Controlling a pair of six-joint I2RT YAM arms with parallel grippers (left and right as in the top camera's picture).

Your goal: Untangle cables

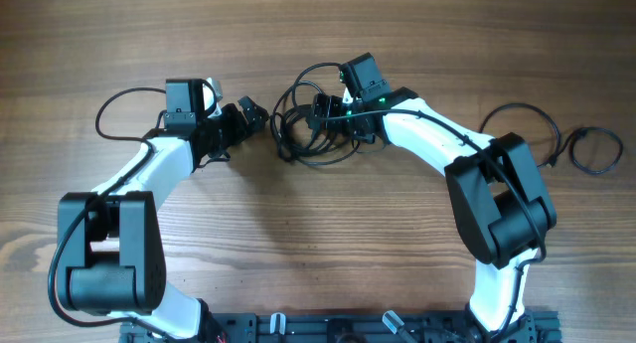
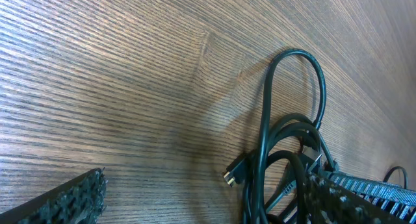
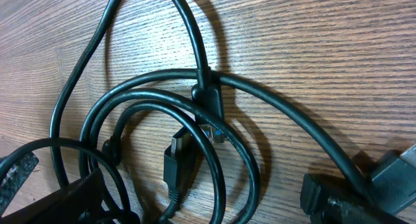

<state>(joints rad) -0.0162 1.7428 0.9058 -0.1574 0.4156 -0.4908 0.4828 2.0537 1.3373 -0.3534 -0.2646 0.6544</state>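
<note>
Overhead: cables (image 1: 301, 134) knotted on worktop (image 1: 328, 234); right hand (image 1: 321, 114) fully open, empty, directly over cables; left hand (image 1: 250, 114) open, empty, just beside cables' left edge. Right hand nearer.

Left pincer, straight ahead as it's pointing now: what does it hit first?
Most likely the cables: a plug of the bundle lies just ahead of the open left pincer, slightly off centre. Height above them is unclear.
</note>
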